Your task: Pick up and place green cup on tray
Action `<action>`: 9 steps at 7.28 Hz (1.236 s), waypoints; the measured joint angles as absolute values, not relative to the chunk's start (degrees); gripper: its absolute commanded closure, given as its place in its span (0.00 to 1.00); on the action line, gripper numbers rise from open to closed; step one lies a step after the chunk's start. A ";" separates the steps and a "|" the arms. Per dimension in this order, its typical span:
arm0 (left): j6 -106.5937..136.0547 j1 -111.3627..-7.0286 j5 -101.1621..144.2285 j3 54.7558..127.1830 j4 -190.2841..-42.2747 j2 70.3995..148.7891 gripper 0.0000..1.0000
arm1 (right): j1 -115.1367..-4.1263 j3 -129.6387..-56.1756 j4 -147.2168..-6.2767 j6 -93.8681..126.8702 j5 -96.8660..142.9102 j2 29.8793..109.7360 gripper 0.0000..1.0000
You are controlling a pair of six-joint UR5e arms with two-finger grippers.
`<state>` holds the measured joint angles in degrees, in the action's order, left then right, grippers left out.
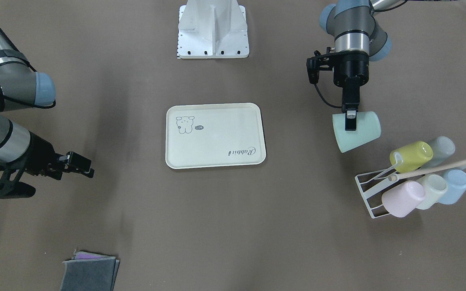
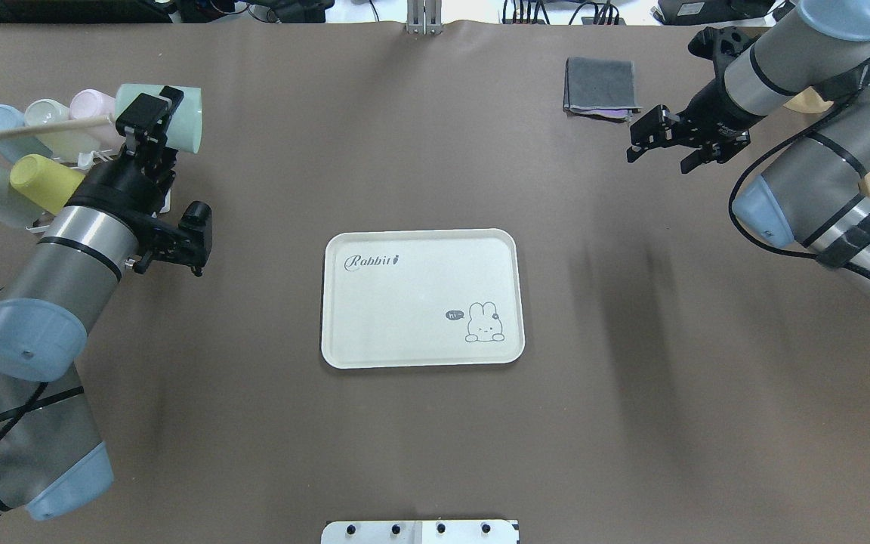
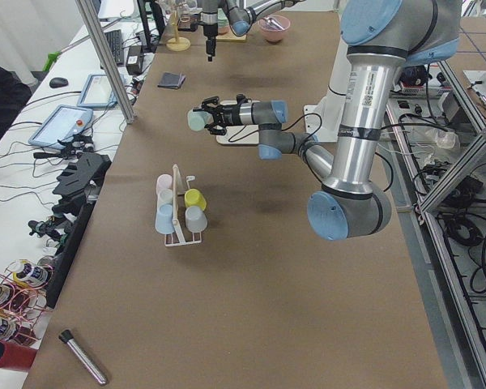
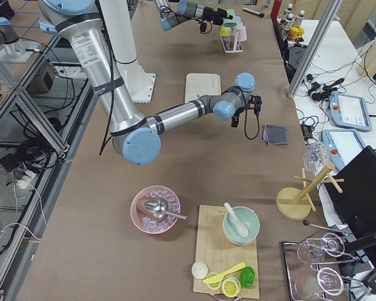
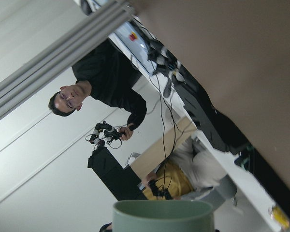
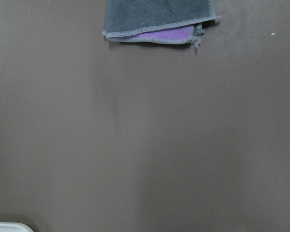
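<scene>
While the left claw [image 1: 351, 120] is clamped on the green cup [image 1: 362, 131], the cup hangs clear of the desk [image 1: 233, 226], as the exterior left view shows. Cup lies on its side in the grip, wide mouth turned toward the tray [image 1: 217, 137], base toward the rack [image 1: 368, 190]. One black finger [image 1: 350, 121] presses the outer wall near the rim; the other finger is hidden by the cup. Cup sits between tray and rack, nearer the rack, apart from both. Left wrist view catches only the cup's rim at the bottom edge. Tray lies flat mid-desk, cream, rabbit drawing in one corner, "Rabbit" script in the opposite one. Rack holds five cups upside down: yellow-green [image 1: 411, 155], grey [image 1: 441, 147], pink [image 1: 403, 198], pale whitish [image 1: 431, 190], light blue [image 1: 454, 186], with a wooden rod [image 1: 435, 167] standing upright between them. Right claw [image 1: 80, 165] hovers over the other end of the desk, well apart from the tray, fingers spread, nothing held. A folded grey cloth [image 1: 89, 273] with a purple layer lies near it, at the desk's far edge from the robot. Right wrist view shows that cloth and a corner of the tray.
</scene>
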<state>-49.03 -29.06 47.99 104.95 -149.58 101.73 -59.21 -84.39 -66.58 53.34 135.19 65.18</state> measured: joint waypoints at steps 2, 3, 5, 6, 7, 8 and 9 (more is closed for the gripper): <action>-23.17 -28.01 58.96 103.17 -153.44 103.78 0.94 | -61.07 -84.52 -66.81 50.67 135.83 67.02 0.00; -13.07 -26.63 63.57 101.33 -156.59 105.14 0.95 | -62.21 -84.53 -66.85 49.50 136.18 68.00 0.00; 3.13 -25.01 71.60 95.37 -163.41 110.43 0.95 | -67.24 -84.53 -67.44 43.52 136.91 72.39 0.00; 8.12 -24.53 73.41 90.95 -168.10 113.59 0.95 | -70.98 -84.57 -69.76 37.81 137.74 74.55 0.00; 11.02 -24.20 74.80 86.73 -173.17 116.01 0.95 | -74.89 -84.68 -73.99 30.33 138.08 75.79 0.00; 12.37 -24.06 75.75 83.33 -177.42 117.35 0.95 | -77.81 -85.32 -78.97 23.58 137.76 76.31 0.00; 13.07 -23.99 76.26 79.24 -181.55 118.48 0.95 | -79.46 -87.44 -84.52 17.71 136.24 76.71 0.00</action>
